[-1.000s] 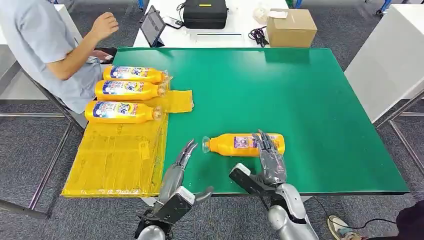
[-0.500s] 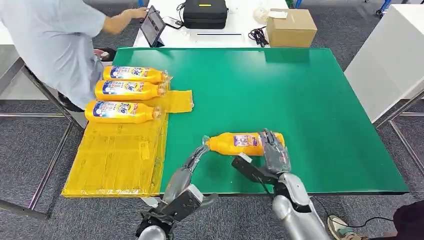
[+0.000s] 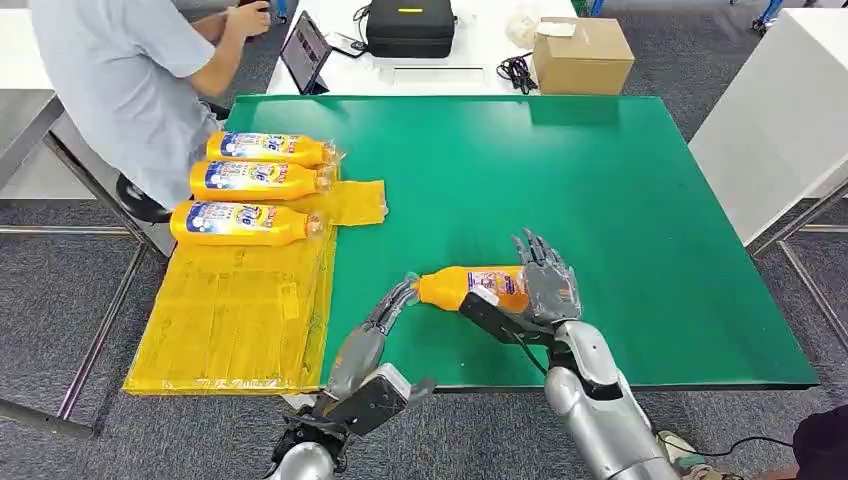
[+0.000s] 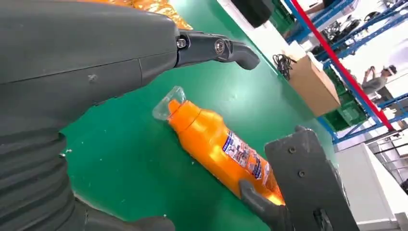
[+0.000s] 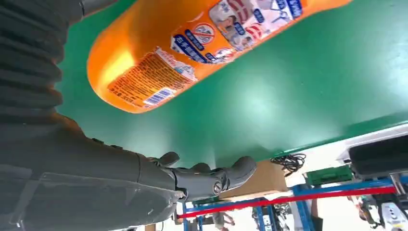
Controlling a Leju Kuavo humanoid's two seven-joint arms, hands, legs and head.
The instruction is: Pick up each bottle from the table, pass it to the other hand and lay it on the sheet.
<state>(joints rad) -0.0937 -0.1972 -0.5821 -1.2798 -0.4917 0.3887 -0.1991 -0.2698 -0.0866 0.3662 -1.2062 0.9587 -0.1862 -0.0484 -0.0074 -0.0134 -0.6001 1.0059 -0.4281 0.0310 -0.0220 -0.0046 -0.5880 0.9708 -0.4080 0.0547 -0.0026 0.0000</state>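
The orange bottle (image 3: pixel 470 287) still lies on the green tabletop (image 3: pixel 620 200), its base end under the right robot hand (image 3: pixel 545 290), whose fingers are spread open. Its clear cap points toward the left robot hand (image 3: pixel 385 315), fingers apart and empty, fingertips just beside the neck. Three more bottles (image 3: pixel 245 222) lie on the yellow sheet (image 3: pixel 235 320) beyond

The labels on the orange bottles (image 3: pixel 250 177) can be read in part.
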